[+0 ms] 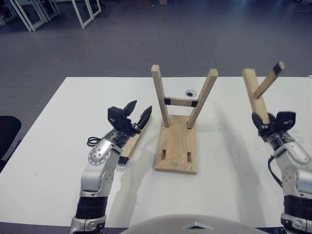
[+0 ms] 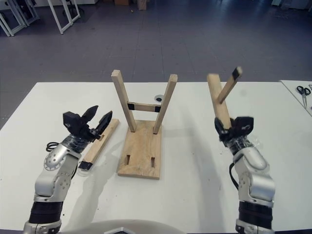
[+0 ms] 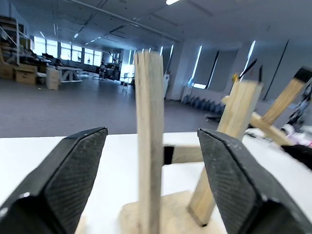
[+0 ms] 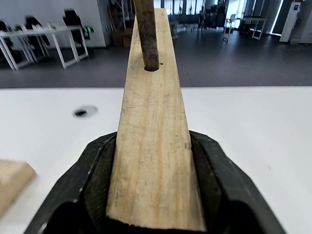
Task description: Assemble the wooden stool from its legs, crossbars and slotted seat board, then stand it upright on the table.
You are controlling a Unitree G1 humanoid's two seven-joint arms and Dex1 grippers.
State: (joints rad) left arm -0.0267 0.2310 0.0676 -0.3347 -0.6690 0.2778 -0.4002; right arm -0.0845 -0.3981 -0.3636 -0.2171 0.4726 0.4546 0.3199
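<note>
The slotted seat board (image 1: 176, 146) lies flat mid-table. Two legs (image 1: 160, 95) joined by a crossbar (image 1: 181, 102) stand in its far slots. Its two near slots (image 1: 175, 155) are bare. My right gripper (image 1: 273, 122) is shut on another leg (image 1: 255, 95) with a crossbar (image 1: 269, 78) stuck in it, held nearly level above the table's right side; the leg (image 4: 153, 122) sits between its pads. My left gripper (image 1: 139, 114) hovers open left of the board, above a loose leg (image 1: 130, 144) lying on the table. Its fingers (image 3: 63, 180) frame the standing legs (image 3: 148, 146).
A small round hole (image 1: 190, 92) sits in the table behind the standing legs. A black cable (image 1: 92, 142) lies by my left wrist. Scissors (image 2: 303, 90) rest on a neighbouring table at far right. White table frames (image 1: 85, 9) stand on the floor beyond.
</note>
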